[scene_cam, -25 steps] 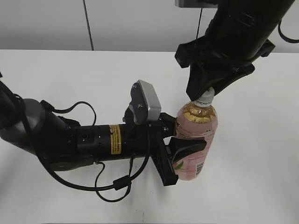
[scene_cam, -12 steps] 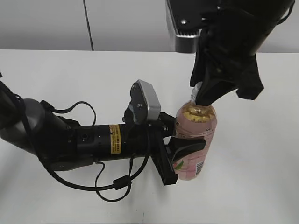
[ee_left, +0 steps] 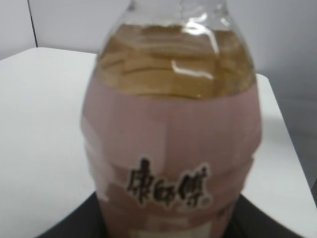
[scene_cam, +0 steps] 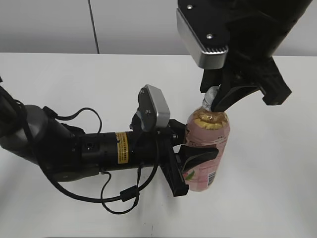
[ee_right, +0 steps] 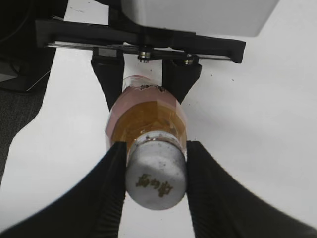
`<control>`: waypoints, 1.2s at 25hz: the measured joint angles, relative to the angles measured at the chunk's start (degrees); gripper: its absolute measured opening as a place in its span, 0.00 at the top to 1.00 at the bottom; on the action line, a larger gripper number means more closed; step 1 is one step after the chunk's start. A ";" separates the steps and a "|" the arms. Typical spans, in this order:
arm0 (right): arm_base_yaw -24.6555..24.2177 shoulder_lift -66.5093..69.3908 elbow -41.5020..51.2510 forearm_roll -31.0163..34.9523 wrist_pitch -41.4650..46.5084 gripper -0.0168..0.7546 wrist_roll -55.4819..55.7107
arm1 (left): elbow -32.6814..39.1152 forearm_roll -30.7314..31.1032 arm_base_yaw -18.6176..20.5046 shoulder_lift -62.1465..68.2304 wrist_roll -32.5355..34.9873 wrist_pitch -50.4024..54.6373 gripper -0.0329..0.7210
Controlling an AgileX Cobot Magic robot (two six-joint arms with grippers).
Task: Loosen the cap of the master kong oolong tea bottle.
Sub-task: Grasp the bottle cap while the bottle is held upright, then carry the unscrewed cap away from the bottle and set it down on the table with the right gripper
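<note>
The master kong oolong tea bottle [scene_cam: 205,148] stands upright on the white table, amber tea above a pink label. It fills the left wrist view [ee_left: 171,134] and shows from above in the right wrist view [ee_right: 146,114]. My left gripper [scene_cam: 190,158] is shut on the bottle's body from the left; in the left wrist view only its dark finger bases [ee_left: 168,223] show beside the label. My right gripper [scene_cam: 214,101] comes down from above and is shut on the white cap [scene_cam: 213,93]. In the right wrist view its two black fingers [ee_right: 154,171] press both sides of the cap [ee_right: 156,176].
The white table [scene_cam: 267,188] has bare surface to the right and front of the bottle. My left arm [scene_cam: 79,148] lies across the table's left half with a looping black cable [scene_cam: 121,198]. A grey wall runs behind the table.
My right gripper has turned about the bottle's axis while on the cap; its wrist camera housing swung round into view at the top. The bottle and left gripper stayed put.
</note>
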 joint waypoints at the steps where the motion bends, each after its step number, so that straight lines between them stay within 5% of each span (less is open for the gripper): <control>1: 0.00 -0.07 -0.12 0.12 0.07 0.62 0.00 | 0.00 0.00 0.00 0.00 0.00 0.00 0.59; 6: 0.00 -2.50 -3.20 2.27 0.06 0.62 8.35 | 0.00 0.15 0.00 0.00 0.11 0.00 0.59; 11: -0.06 -5.23 -4.29 -4.94 0.12 0.62 43.26 | 0.00 0.22 0.00 0.00 0.22 0.00 0.59; 15: -2.20 -5.29 -0.70 -11.31 0.06 0.62 60.32 | 0.00 0.23 0.00 0.00 0.22 0.00 0.59; 22: -12.22 -5.29 13.81 -11.40 -2.29 0.62 75.49 | 0.00 0.29 0.00 0.00 0.22 0.00 0.59; 30: -15.84 -2.80 31.12 -6.05 -22.14 0.62 79.96 | 0.00 0.36 0.00 0.00 0.22 -0.10 0.59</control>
